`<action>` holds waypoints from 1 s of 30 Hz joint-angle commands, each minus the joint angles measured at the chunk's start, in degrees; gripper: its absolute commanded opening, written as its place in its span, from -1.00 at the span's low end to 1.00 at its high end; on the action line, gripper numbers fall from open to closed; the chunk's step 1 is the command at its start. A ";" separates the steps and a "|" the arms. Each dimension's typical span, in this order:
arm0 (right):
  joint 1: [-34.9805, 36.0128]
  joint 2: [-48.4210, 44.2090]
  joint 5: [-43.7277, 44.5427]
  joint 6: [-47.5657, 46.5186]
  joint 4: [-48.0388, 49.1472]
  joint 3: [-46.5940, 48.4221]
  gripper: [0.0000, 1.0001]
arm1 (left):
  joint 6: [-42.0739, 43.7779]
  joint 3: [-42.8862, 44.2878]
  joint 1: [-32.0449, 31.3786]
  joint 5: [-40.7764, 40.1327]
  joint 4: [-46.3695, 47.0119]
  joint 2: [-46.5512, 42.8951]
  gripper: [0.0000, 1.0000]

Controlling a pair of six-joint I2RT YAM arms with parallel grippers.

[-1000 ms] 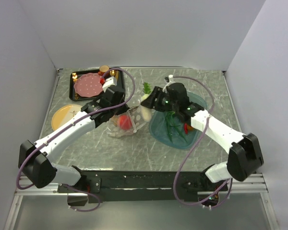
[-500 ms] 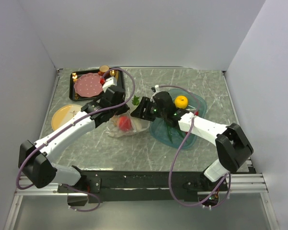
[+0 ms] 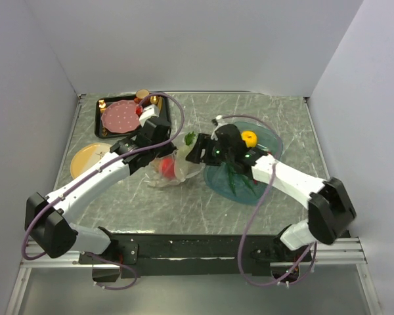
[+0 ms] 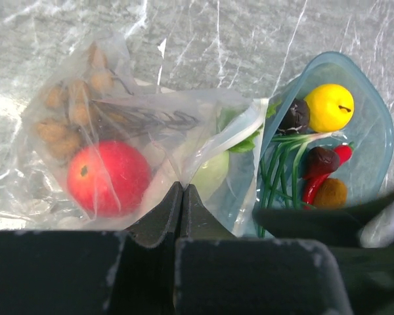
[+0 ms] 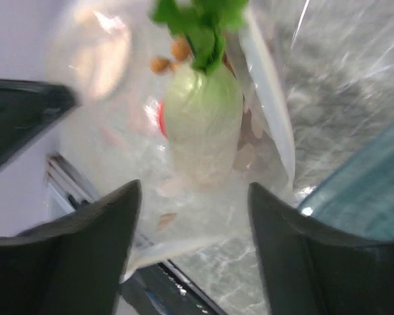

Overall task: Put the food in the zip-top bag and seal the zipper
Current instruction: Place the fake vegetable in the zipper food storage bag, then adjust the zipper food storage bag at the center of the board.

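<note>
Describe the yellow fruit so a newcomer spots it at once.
Find the teal oval tray on the table's right half. At its far end sits the yellow fruit, the only yellow ball; its neighbours are dark lumps, a red chili and green stalks.

White piece [image 5: 202, 125] in bag [image 4: 118, 111] mouth

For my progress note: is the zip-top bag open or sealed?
Open. The zipper of the zip-top bag bows wide; the white piece sits in that gap.
</note>
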 commanded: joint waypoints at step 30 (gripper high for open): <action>-10.75 -9.69 -9.47 -1.60 3.95 -7.89 -0.15 | 2.45 6.34 7.72 5.40 -4.90 -4.51 -0.99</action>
